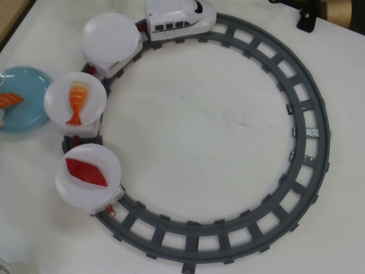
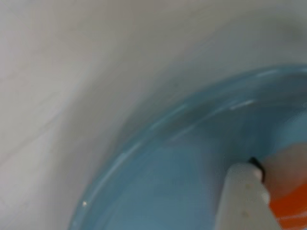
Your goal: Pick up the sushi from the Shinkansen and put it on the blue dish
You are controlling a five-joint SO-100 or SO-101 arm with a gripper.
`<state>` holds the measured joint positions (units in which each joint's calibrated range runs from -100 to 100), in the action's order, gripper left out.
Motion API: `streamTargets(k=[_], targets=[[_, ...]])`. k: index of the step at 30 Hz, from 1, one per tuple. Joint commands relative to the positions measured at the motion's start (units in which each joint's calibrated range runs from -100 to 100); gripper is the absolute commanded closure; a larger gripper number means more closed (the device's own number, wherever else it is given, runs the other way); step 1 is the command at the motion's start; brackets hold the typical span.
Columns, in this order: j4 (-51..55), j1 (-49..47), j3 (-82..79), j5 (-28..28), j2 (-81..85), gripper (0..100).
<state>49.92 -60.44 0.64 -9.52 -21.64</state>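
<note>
The sushi [image 1: 10,100], orange with pale stripes, is over the blue dish [image 1: 25,80] at the far left edge of the overhead view. In the wrist view the blue dish [image 2: 158,182] fills the lower frame, very close. One white finger [image 2: 244,201] of my gripper [image 2: 276,175] rests against the sushi [image 2: 292,206] at the lower right. The other finger is out of frame, so the grip is unclear. The white Shinkansen [image 1: 179,17] stands at the top of the track. Behind it one white plate [image 1: 111,37] is bare.
A grey circular track [image 1: 311,148] rings the table. One white plate [image 1: 75,100] behind the train carries an orange shrimp piece [image 1: 77,100], and another plate [image 1: 88,177] carries a red piece [image 1: 85,171]. A black clamp [image 1: 307,21] sits at the top right.
</note>
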Motion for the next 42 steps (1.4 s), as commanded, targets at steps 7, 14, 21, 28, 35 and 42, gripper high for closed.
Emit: streamTargets(k=[7,14,21,28,35,42], targets=[[0.06,0.49,1.52,-0.26,0.86,85],[8.56,0.23,5.76,-0.16,4.84,85],[13.23,-1.35,5.04,-0.21,16.87,85],[12.29,-1.44,-1.99,0.21,26.07,85],[10.76,-3.38,-19.49,0.21,41.25,86],[-5.80,-2.85,-49.06,0.26,59.67,86]])
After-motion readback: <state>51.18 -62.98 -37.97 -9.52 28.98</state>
